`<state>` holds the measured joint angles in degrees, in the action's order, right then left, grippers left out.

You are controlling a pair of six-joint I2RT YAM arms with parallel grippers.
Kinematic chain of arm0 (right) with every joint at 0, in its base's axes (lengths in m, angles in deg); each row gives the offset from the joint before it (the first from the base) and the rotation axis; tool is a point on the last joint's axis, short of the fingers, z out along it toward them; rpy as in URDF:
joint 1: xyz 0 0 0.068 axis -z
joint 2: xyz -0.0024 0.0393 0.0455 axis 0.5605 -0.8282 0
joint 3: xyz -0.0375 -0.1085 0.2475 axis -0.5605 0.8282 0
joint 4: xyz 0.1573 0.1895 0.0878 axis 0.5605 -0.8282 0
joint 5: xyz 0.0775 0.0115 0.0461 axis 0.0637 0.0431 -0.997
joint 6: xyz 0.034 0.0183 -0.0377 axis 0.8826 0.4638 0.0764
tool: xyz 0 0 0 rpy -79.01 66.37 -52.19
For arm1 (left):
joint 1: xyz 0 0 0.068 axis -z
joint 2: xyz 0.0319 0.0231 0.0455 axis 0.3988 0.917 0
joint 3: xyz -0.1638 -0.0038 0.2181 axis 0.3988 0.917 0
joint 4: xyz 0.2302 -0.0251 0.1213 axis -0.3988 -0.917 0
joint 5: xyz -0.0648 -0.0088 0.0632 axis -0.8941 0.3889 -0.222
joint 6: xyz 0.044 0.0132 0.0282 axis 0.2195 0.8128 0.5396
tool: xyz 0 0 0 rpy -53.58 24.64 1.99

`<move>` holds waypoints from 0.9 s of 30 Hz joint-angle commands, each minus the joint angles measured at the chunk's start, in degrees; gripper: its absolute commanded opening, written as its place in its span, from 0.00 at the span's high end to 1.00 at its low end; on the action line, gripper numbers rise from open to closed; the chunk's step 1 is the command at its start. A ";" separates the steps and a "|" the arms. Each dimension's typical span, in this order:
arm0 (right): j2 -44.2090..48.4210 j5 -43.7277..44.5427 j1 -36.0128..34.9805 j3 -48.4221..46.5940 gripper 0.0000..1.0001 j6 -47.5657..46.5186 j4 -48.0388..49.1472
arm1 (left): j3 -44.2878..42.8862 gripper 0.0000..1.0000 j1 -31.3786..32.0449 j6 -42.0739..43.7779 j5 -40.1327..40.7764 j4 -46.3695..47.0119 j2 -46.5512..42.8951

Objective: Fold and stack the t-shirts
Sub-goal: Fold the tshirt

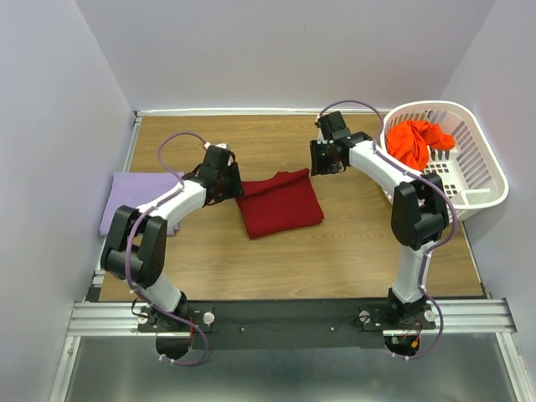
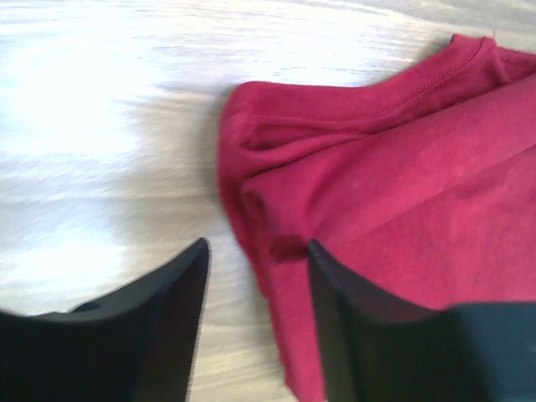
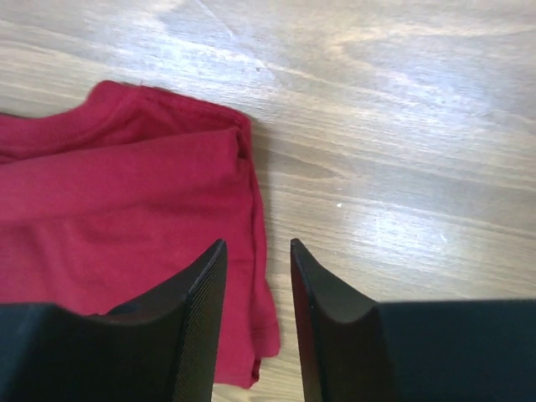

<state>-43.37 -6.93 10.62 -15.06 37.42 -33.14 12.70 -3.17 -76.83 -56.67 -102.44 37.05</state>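
Two pairs of jaws are standing spread and pinching nothing. The folded crimson t-shirt (image 1: 280, 203) is lying on the bench (image 1: 352, 251) between them, one edge under each pair. Any lift from here would be clear of that loose edge, leaving the fold as it is.

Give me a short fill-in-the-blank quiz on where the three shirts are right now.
1. The orange-red shirt lies in the white ____.
2. The folded shirt in the middle of the table is dark ____.
3. The lavender shirt lies on the table's ____ side.
Missing words: basket, red, left.
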 commanded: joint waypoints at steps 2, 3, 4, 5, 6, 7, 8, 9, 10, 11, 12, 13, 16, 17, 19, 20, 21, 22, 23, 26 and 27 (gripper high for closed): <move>6.83 -5.38 0.52 2.70 0.55 -1.12 4.90 | 3.26 0.38 0.14 -1.45 4.23 0.81 -9.17; 8.84 -8.96 0.61 5.06 0.55 -1.13 5.88 | 4.39 0.38 1.10 -1.45 4.66 0.90 -12.15; 9.73 -11.09 0.52 6.04 0.56 -1.13 6.93 | 5.01 0.38 1.72 -1.19 4.49 0.99 -13.39; 10.61 -13.11 0.52 7.27 0.56 -1.13 9.12 | 5.72 0.39 2.51 -1.02 3.62 1.86 -15.41; 10.71 -15.05 0.61 8.94 0.57 -0.69 10.18 | 7.29 0.43 4.25 -1.45 2.92 2.48 -16.21; 10.53 -16.81 0.61 9.74 0.58 -0.42 11.15 | 8.00 0.46 4.97 -1.80 1.95 3.09 -16.65; 10.18 -19.69 0.61 10.18 0.61 -0.33 12.64 | 8.71 0.49 5.84 -2.15 -1.10 5.10 -16.75; 8.79 -20.77 0.61 10.45 0.61 -0.16 13.26 | 9.84 0.54 6.29 -2.59 -2.35 6.25 -16.22; 8.08 -22.34 0.61 10.88 0.62 0.19 13.97 | 10.12 0.58 6.82 -3.47 -3.23 7.65 -15.61; 7.20 -22.80 0.52 10.97 0.63 0.54 15.45 | 10.03 0.63 6.91 -3.65 -4.63 9.67 -13.43; 5.54 -23.23 0.61 10.80 0.63 1.33 16.25 | 9.51 0.66 6.82 -3.83 -4.65 10.47 -11.93; 4.48 -23.67 0.61 10.36 0.63 1.51 16.96 | 8.72 0.68 6.82 -3.83 -4.04 11.09 -10.26; -0.08 -23.86 0.61 8.17 0.64 1.95 18.72 | 4.94 0.71 4.72 -4.96 -3.94 13.02 -3.23; -1.23 -23.68 0.61 5.81 0.64 1.86 19.16 | 4.24 0.71 2.71 -6.27 -5.25 14.33 0.01; -3.87 -23.15 0.79 3.60 0.64 1.69 19.42 | 1.95 0.71 0.94 -7.34 -6.40 16.98 3.01; -6.58 -22.72 0.87 1.68 0.64 1.77 19.86 | 0.90 0.71 0.15 -7.86 -6.75 18.03 4.51; -7.74 -22.62 1.22 0.53 0.64 2.30 20.04 | -1.55 0.72 -0.73 -8.13 -7.02 18.04 7.74; -10.19 -22.71 1.49 -0.35 0.64 2.56 20.56 | -2.88 0.72 -1.26 -8.13 -7.54 18.04 9.52; -11.26 -22.71 1.75 -2.10 0.64 2.83 20.91 | -4.11 0.72 -1.79 -8.39 -8.07 17.87 11.19; -13.72 -22.36 2.81 -3.79 0.64 4.06 23.01 | -7.98 0.72 -4.07 -9.01 -10.18 17.95 16.82; -14.86 -22.19 3.16 -4.75 0.64 4.32 23.55 | -9.90 0.72 -4.95 -8.58 -10.45 17.86 18.74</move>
<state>-55.50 -28.59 12.20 -16.37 40.20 -13.60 7.25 -6.12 -84.50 -63.82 -86.92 51.21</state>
